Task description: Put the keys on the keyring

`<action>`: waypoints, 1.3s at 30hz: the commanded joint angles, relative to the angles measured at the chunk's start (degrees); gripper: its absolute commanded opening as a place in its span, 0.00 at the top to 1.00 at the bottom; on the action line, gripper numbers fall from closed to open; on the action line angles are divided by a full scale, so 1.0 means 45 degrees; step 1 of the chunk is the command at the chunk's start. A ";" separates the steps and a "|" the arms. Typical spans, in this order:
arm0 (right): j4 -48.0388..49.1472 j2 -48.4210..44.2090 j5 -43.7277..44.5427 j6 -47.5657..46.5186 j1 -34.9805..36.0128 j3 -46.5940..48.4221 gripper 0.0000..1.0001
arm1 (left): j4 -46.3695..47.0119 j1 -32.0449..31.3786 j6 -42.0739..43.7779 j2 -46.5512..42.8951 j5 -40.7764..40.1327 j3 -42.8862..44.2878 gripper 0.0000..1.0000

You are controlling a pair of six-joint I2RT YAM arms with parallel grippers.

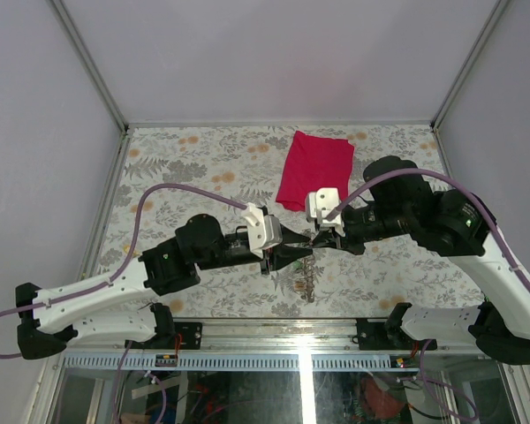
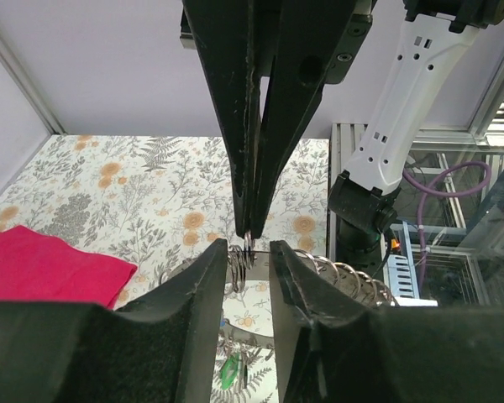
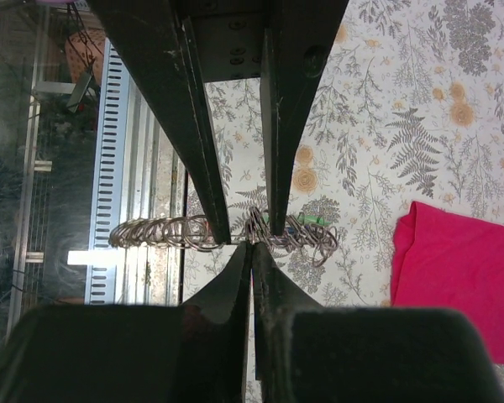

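The grey wire-loop metal keyring (image 3: 160, 233) is lying across mid-frame in the right wrist view, with a tiny green-headed key (image 3: 307, 221) tangled in it. The right gripper (image 3: 250, 250) is pinching one loop; the left gripper (image 3: 249, 231) is straddling it, nearly closed. A sideways tug risks the wire slipping out. Any other keys are hiding among the loops.

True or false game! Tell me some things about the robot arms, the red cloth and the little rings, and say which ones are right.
1. The red folded cloth lies on the flower-patterned table. True.
2. The left end effector and right end effector are far apart. False: their tips meet over the table's middle.
3. The right end effector's fingers are spread wide. False: they are pressed together on the string of grey metal rings.
4. A green plastic key head shows among the rings. True.
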 commanded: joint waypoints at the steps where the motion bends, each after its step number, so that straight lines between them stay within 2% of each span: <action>1: 0.0873 -0.0204 -0.0403 0.0124 0.0136 0.0058 1.00 | 0.0239 -0.0015 0.0254 0.0114 0.0154 0.0600 0.74; 3: 0.0883 -0.0203 -0.0415 0.0120 0.0148 0.0028 1.00 | 0.0211 -0.0021 0.0264 0.0184 0.0191 0.0662 0.80; 6: 0.0901 -0.0230 -0.0434 0.0119 0.0148 -0.0003 1.00 | 0.0065 -0.0026 0.0277 0.0282 0.0335 0.0770 0.99; 14: 0.1578 -0.0697 -0.0590 0.0316 0.0149 -0.0268 0.99 | 0.0001 -0.0033 0.0123 -0.0010 0.0294 0.0666 1.00; 17: 0.2500 -0.1237 -0.0601 0.0547 0.0142 -0.0750 0.83 | 0.0406 -0.0027 -0.0068 -0.0402 0.0000 0.0367 1.00; 21: 0.5127 -0.2831 -0.0182 0.1255 0.0153 -0.2718 0.71 | 0.1161 -0.0004 -0.0277 -0.1102 -0.0240 -0.0098 1.00; 24: 0.8366 -0.4205 0.0191 0.2016 0.0146 -0.4677 0.66 | 0.1845 -0.0008 -0.0463 -0.1645 -0.0195 -0.0461 1.00; 31: 1.5770 -0.6377 -0.0448 0.4576 0.0139 -0.9152 0.64 | 0.4100 -0.0012 -0.1221 -0.2890 0.0121 -0.1391 1.00; 33: 1.7172 -0.6404 -0.0828 0.5267 0.0143 -0.9767 0.63 | 0.4714 -0.0016 -0.1469 -0.3034 0.0216 -0.1535 1.00; 39: 1.9537 -0.5778 -0.1733 0.6664 0.0143 -1.0254 0.64 | 0.6128 -0.0011 -0.1895 -0.3002 0.0484 -0.1731 1.00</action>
